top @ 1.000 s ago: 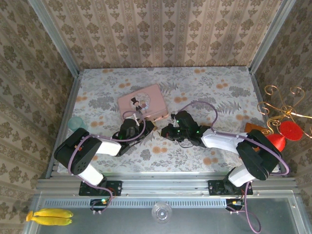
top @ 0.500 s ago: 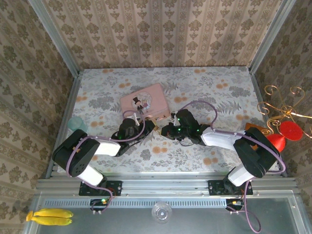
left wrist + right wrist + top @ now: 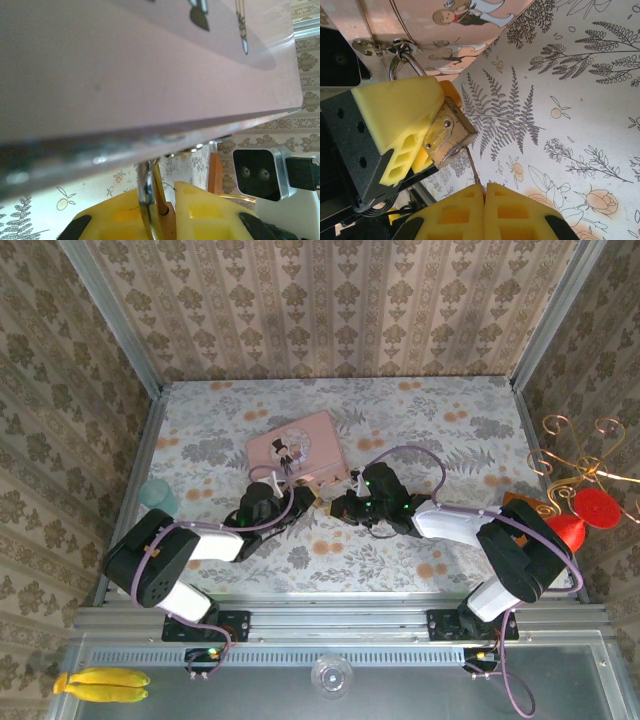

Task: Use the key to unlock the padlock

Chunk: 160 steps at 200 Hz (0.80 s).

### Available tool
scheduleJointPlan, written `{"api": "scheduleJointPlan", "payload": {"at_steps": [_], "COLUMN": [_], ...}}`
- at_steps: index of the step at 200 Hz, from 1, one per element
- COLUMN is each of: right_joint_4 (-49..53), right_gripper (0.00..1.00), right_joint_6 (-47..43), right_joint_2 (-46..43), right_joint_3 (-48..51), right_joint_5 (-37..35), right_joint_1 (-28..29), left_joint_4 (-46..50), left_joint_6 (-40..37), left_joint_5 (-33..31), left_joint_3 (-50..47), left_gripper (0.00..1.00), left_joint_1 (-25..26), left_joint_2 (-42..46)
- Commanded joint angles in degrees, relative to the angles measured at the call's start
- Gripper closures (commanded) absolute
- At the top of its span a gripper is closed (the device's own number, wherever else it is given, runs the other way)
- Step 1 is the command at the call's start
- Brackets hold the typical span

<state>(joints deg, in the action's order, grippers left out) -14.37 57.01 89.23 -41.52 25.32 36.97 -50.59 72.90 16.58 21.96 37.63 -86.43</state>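
Note:
The brass padlock hangs by its silvery shackle from the hasp of the pink tin. My left gripper is shut on the padlock's body, its yellow fingers on either side of it. My right gripper is shut on the key, whose thin blade runs up to the keyhole face at the padlock's bottom end. How far in it sits I cannot tell. In the top view the left gripper and right gripper meet tip to tip just in front of the tin.
A teal cup stands at the table's left edge. An orange block and a gold wire stand with red pieces are at the right. Flowered table surface lies open behind and to the right.
The left gripper has risen slightly and the tin has shifted slightly to the right. Both grips are unchanged.

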Motion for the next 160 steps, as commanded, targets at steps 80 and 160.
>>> {"api": "scheduleJointPlan", "payload": {"at_steps": [80,160], "right_joint_4": [-5.31,-7.32], "right_gripper": [1.00,1.00], "right_joint_6": [1.25,2.61], "right_joint_2": [-1.29,-1.24], "right_joint_3": [1.31,1.77], "right_joint_5": [2.46,3.34], "right_joint_1": [-0.50,-0.50], "left_joint_4": [-6.46,-6.93], "left_joint_6": [0.79,1.45], "left_joint_5": [2.93,3.72], "left_joint_3": [0.03,-0.31], "left_gripper": [0.93,0.93], "left_joint_1": [-1.09,-2.46], "left_joint_2": [4.15,5.97]}}
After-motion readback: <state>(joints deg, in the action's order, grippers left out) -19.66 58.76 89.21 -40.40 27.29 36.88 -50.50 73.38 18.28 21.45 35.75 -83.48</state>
